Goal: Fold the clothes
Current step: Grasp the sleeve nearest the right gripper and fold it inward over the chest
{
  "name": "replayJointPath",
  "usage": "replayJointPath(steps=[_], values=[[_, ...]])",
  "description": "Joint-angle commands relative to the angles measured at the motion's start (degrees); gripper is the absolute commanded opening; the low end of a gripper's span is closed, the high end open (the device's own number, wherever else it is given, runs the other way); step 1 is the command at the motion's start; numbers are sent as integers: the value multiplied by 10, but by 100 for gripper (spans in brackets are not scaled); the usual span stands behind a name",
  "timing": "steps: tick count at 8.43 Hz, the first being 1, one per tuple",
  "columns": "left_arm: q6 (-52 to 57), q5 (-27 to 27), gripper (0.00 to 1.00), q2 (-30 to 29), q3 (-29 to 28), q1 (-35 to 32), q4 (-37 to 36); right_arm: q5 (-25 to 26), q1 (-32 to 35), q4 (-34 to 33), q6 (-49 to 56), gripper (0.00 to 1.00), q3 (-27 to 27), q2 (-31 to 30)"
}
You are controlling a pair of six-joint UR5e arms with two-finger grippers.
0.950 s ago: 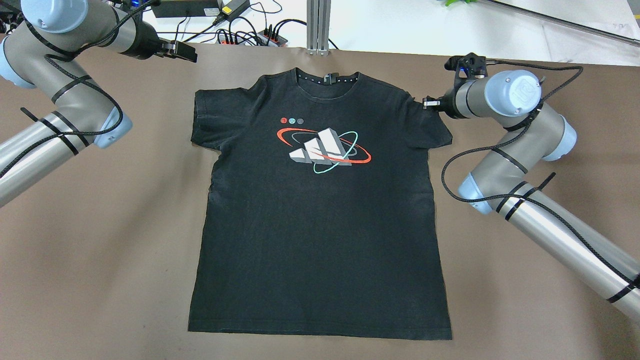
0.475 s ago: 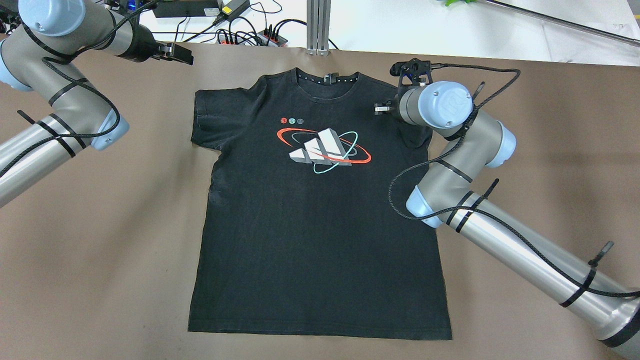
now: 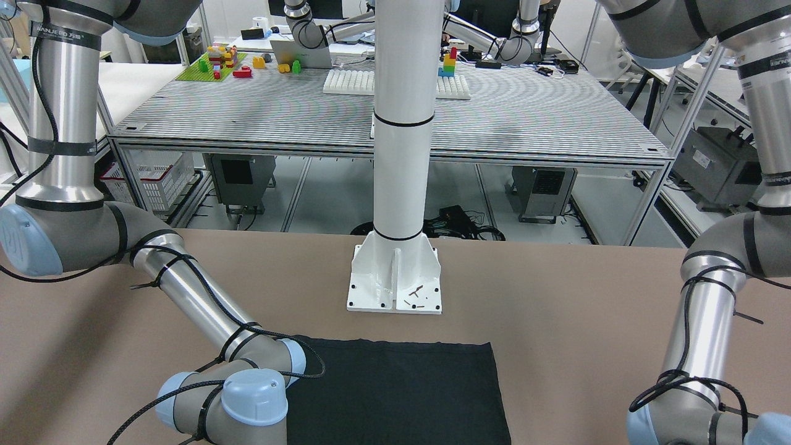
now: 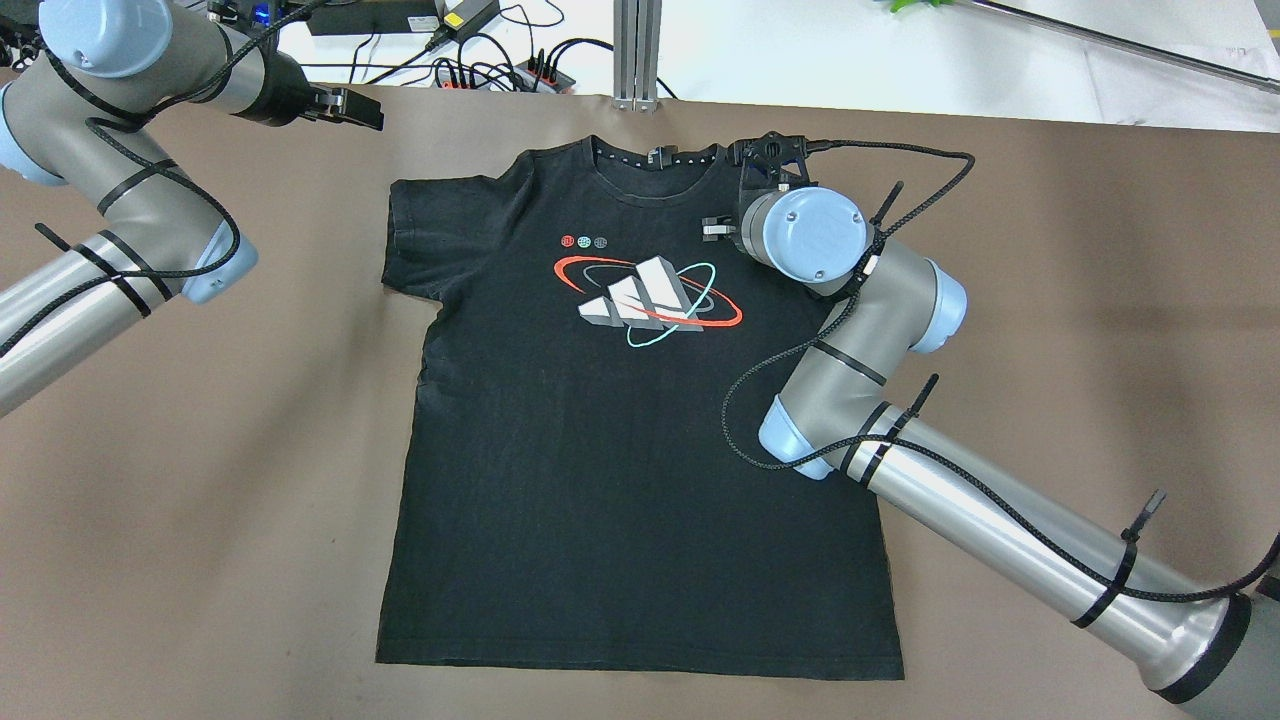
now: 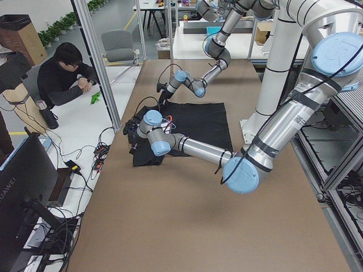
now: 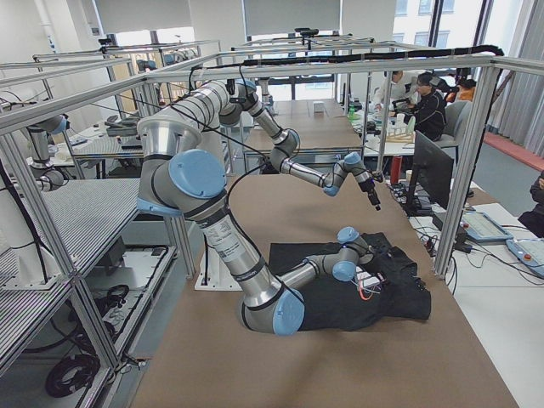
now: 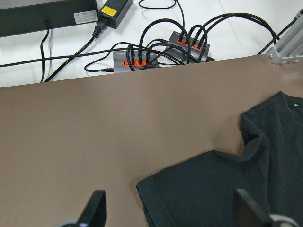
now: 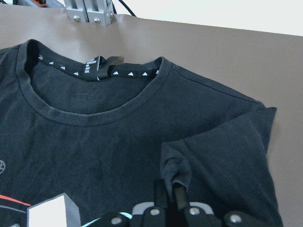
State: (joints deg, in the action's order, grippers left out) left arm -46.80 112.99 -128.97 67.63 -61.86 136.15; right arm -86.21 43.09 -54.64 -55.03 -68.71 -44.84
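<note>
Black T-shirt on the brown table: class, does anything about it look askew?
The black soft-fabric T-shirt lies flat, except one short sleeve: the right gripper pinches its bunched hem, and the sleeve lies folded inward over the shoulder.

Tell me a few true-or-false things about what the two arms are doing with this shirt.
1. The T-shirt lies print-up on the table. True.
2. The right gripper is pinching a sleeve, which is turned inward over the chest. True.
3. The left gripper grips the other sleeve. False: it is open and holds nothing, out past that sleeve's far corner.
4. The T-shirt is folded in half. False: its body lies spread flat, and only the one sleeve is turned in.
</note>
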Motion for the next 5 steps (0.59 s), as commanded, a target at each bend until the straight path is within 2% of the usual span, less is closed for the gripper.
replayJointPath(steps=[1,3,5], values=[[0,-2,95,-2,0,4,0,11,-4,0,-1,94,3,-4],[-19,-25,95,-7,0,20,1,33,-13,0,-55,94,9,0],[-26,-30,95,-8,4,24,1,25,-8,0,-52,94,9,3]])
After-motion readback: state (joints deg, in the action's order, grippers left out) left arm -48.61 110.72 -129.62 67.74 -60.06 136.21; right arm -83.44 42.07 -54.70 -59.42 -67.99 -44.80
